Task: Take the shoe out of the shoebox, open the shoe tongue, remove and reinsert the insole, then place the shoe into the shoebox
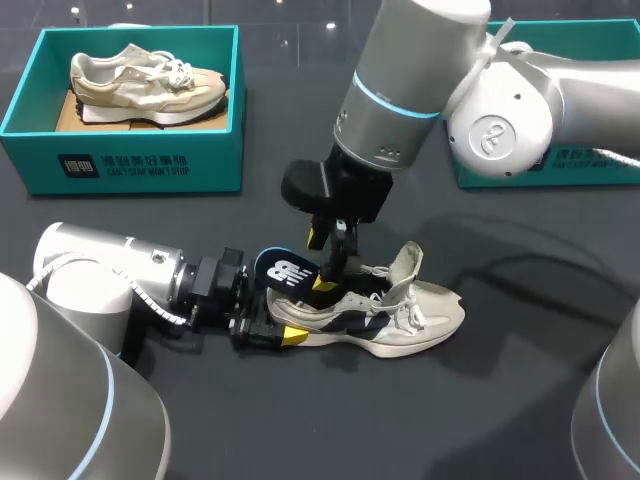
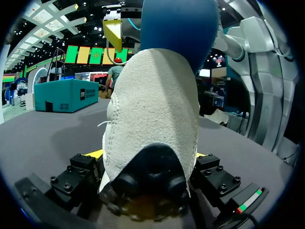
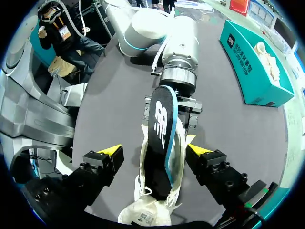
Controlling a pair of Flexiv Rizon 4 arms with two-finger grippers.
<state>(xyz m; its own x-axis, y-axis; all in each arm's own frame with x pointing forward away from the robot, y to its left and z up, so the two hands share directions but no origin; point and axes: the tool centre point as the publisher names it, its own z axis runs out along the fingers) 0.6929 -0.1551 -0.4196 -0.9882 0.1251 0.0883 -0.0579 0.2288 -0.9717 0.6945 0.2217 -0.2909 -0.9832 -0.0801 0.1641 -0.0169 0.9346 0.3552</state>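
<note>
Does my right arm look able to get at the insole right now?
Probably yes: the right gripper hangs over the shoe, open, one finger each side of the upstanding insole; the left gripper clamps only the heel.

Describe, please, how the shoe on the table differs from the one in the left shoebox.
The held shoe lies on the table, heel clamped by the left gripper; the boxed shoe sits untouched in the shoebox. The held shoe has its insole sticking up; the boxed shoe shows none. Both are pale lace-up sneakers.
</note>
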